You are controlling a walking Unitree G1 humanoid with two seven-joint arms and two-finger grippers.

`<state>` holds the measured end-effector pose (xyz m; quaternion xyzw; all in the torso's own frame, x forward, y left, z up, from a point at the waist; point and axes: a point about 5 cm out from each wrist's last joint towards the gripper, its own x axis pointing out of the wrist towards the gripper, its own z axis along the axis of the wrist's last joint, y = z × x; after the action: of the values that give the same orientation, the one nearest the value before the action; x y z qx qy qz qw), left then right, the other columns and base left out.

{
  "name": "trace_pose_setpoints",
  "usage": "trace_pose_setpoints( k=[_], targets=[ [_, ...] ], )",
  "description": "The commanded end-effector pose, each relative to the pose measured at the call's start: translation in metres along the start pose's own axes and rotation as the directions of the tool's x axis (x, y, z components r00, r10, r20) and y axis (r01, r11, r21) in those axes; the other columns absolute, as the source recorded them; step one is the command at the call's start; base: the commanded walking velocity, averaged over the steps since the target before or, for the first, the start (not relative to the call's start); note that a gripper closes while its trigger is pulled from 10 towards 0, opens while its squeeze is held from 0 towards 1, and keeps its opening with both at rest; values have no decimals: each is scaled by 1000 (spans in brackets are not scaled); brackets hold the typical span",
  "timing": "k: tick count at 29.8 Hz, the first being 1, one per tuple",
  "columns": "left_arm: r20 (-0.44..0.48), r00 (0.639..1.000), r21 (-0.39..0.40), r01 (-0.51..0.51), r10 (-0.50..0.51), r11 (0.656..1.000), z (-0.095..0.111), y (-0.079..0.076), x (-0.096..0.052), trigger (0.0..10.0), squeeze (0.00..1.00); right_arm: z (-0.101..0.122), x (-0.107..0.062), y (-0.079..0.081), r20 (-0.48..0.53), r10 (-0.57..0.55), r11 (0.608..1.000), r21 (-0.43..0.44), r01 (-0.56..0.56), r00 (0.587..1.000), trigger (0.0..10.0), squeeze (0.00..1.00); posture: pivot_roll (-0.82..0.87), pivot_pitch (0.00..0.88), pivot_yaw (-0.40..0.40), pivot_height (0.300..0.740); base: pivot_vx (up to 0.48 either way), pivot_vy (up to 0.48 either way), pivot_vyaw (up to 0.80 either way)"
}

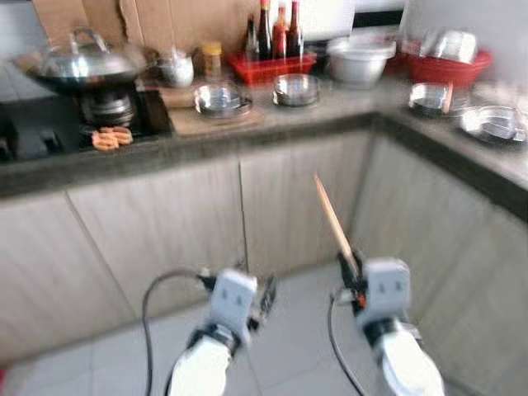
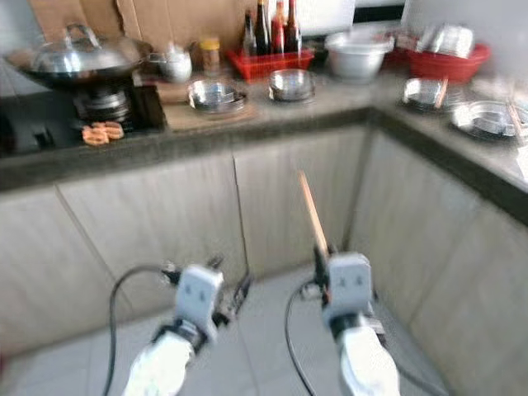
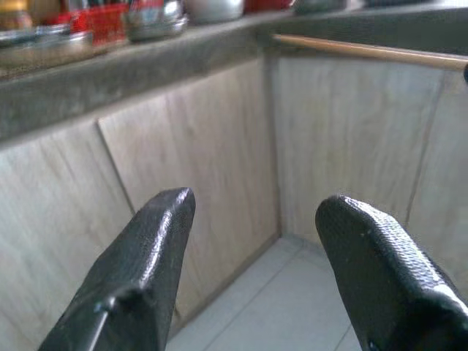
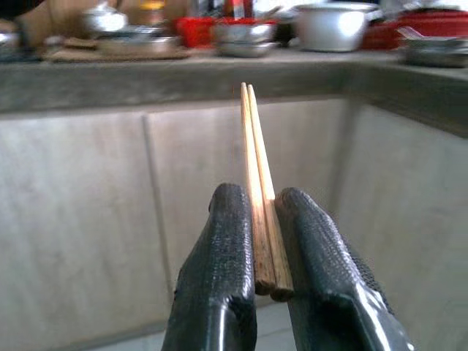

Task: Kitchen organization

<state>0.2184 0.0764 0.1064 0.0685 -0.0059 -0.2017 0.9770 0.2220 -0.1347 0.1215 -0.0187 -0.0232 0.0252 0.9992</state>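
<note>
Right wrist view: right gripper (image 4: 265,219) pinching two wooden chopsticks (image 4: 257,183); left gripper (image 3: 252,219) spread wide, empty.

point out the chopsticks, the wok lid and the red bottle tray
chopsticks (image 4: 257,183), right wrist view, mid shaft above the right end effector's fingers
wok lid (image 1: 82,59), left eye view, the steel dome under its handle
red bottle tray (image 1: 272,68), left eye view, the front wall

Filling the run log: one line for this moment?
right gripper: shut on chopsticks | left gripper: open, empty | facing: cabinets
</note>
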Motion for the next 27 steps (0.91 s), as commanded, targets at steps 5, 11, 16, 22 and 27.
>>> trace_pose_setpoints(
  k=[5,11,16,22,27],
  targets=[
    [-1,1000,6,-4,4,1000,0,4,0,10000,0,4,2,5,9,11,1000,9,-11,1000,10000,0,101,0,-14,740,0,0,0],
    [-1,1000,7,-6,6,1000,0,4,0,10000,0,4,2,6,8,12,1000,6,-12,1000,10000,0,100,0,-16,740,0,0,-267],
    [-4,1000,7,-9,9,1000,0,5,1,10000,0,5,2,6,7,9,1000,6,-9,1000,10000,0,100,0,-15,740,0,0,-160],
    [-6,1000,9,-10,10,1000,0,5,0,10000,0,5,2,7,7,5,1000,9,-5,1000,10000,0,101,0,-14,740,0,0,-133],
    [-6,1000,11,-6,6,1000,0,6,1,10000,0,5,2,7,9,1,1000,11,-2,1000,10000,0,101,0,-10,740,0,0,0]
  ],
)
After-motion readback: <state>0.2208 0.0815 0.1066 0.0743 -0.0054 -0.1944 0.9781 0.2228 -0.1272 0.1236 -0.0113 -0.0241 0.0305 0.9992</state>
